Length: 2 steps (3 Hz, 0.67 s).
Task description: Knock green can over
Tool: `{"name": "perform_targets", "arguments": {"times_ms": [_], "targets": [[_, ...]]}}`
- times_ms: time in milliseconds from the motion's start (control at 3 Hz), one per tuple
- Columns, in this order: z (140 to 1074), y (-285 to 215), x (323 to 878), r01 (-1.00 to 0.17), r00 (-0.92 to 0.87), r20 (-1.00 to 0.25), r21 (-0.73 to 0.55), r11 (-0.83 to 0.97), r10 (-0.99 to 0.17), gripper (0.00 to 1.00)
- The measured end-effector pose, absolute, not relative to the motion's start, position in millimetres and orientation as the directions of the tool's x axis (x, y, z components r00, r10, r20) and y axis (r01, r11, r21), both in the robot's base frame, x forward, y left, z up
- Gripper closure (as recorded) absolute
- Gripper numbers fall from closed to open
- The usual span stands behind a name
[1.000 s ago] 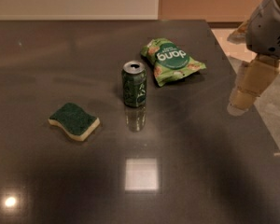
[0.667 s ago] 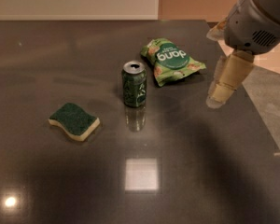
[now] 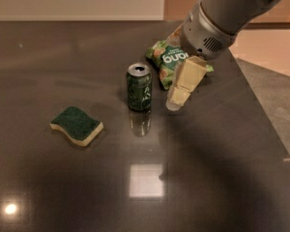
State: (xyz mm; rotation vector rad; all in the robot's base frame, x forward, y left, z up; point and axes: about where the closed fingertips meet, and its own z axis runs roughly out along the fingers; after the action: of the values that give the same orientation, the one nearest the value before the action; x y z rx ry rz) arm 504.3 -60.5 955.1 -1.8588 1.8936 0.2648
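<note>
On the dark glossy table [image 3: 208, 178], a green-and-yellow sponge [image 3: 77, 124] lies nearest, toward the left. Farther back, near the middle, the green can [image 3: 139, 87] stands upright. The gripper [image 3: 175, 103] hangs just beside the can's right side, apart from it, tip down well above the table, its pale fingers spread apart and holding nothing. Behind it lies a light green snack bag [image 3: 166, 62], partly covered by the arm.

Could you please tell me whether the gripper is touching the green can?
Apart. The camera view shows a strip of dark table between the green can and the gripper, which hangs beside it near the snack bag.
</note>
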Motion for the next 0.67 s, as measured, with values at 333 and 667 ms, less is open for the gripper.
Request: {"name": "perform_targets", "arguments": {"times_ms": [333,667], "targets": [[942,-26,516,-0.987,0.058,-0.498,-0.16,0.026,-0.865,0.0],[930,-5,530,-0.992,0.048,-0.538,-0.121,0.021,-0.841,0.0]]}}
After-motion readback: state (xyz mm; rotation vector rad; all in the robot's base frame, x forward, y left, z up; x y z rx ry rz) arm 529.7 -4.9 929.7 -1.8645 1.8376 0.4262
